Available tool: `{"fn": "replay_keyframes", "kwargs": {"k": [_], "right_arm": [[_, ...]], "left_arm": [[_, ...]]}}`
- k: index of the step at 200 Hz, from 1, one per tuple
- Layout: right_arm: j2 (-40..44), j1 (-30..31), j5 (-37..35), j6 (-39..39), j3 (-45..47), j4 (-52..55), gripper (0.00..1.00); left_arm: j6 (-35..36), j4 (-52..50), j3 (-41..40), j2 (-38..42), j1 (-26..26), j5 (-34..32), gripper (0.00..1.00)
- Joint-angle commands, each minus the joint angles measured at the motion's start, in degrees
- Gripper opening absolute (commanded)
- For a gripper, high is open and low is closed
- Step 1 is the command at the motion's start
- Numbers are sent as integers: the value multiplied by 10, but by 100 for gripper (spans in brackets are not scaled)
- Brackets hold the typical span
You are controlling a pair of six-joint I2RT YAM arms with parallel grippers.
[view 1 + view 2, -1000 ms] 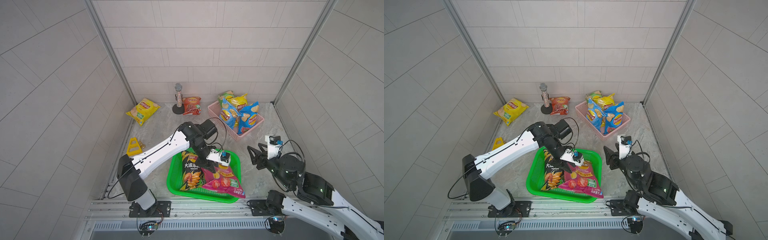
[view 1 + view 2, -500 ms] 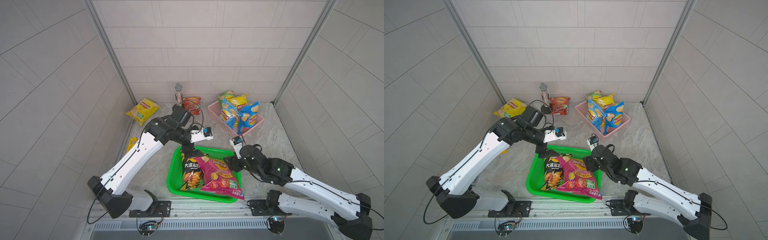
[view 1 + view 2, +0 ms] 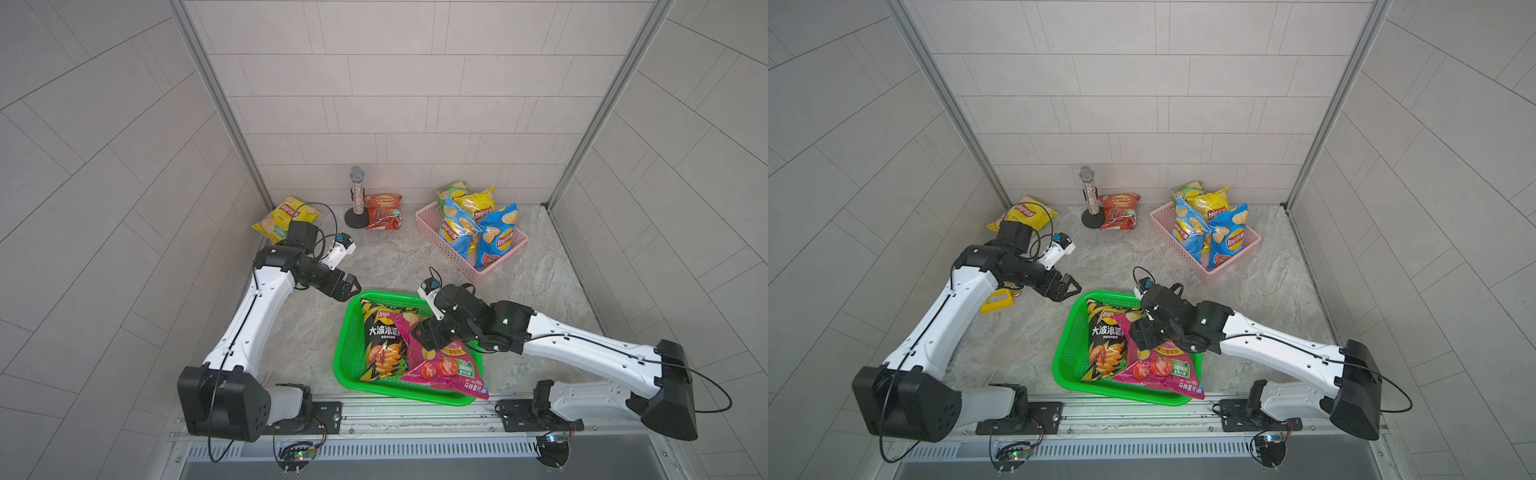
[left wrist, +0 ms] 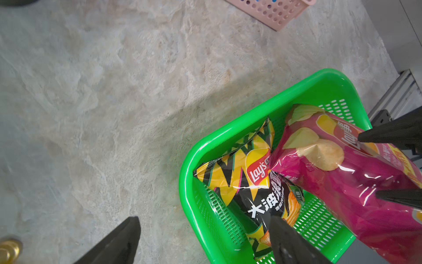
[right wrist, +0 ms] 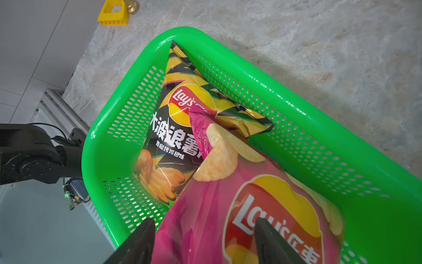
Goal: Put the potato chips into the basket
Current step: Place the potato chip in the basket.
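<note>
Green basket [image 3: 386, 296] sits near centre. It holds a black Lay's bag [image 3: 380, 340] on the left, with a magenta Lay's bag [image 3: 440, 365] lapped over its right edge. The magenta bag's near-right corner hangs past the basket's near rim.

Right gripper [image 5: 203, 220] is low over the magenta bag with its jaws parted. One finger is at the bag's edge, the other over the logo. Can't tell if they pinch the foil or just straddle it.

Left gripper [image 4: 204, 219] hovers just beyond the basket's far-left corner, jaws spread wide and empty.

Chips not in a basket:
- a yellow bag [image 3: 286, 214] at the far left, by the wall
- a red bag [image 3: 384, 212] at the far centre, just beside the glittery microphone [image 3: 356, 195]

Pink basket [image 3: 432, 232] at the far right holds blue bags [image 3: 496, 237], plus yellow and green ones.

Step in hand, as I judge it, is settling the magenta bag.
- Let go only with most of the bag inside the rim, or nudge it toward the far wall so it won't slide out.
- Lift straight up afterwards, because slick foil snags on fingers.
- Don't crush the bag, since it's puffy.

The left arm is closer to the yellow and red bags.
- Approach the red one from the right side to miss the microphone stand.
- Ignore the yellow triangular piece [image 3: 996, 301] on the left.
</note>
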State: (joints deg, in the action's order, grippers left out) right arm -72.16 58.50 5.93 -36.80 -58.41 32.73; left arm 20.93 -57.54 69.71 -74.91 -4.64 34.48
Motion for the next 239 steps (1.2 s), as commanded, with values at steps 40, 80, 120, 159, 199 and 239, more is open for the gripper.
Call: {"fn": "replay_keyframes", "kwargs": {"k": [40, 80, 120, 159, 199, 239], "right_arm": [[-46, 14, -75, 24, -19, 12, 54], [-27, 31, -108, 21, -18, 8, 26], [12, 42, -130, 33, -27, 20, 5], [59, 53, -165, 48, -31, 21, 0], [106, 61, -196, 41, -25, 22, 0], [142, 77, -278, 22, -28, 43, 0]], "left_arm": [[-35, 45, -43, 15, 20, 28, 94], [-35, 57, -57, 28, 20, 18, 94], [-34, 56, -57, 17, 20, 33, 94], [-33, 55, -56, 13, 21, 33, 94], [-33, 56, -56, 11, 20, 32, 93], [-37, 58, -55, 3, 20, 29, 93]]}}
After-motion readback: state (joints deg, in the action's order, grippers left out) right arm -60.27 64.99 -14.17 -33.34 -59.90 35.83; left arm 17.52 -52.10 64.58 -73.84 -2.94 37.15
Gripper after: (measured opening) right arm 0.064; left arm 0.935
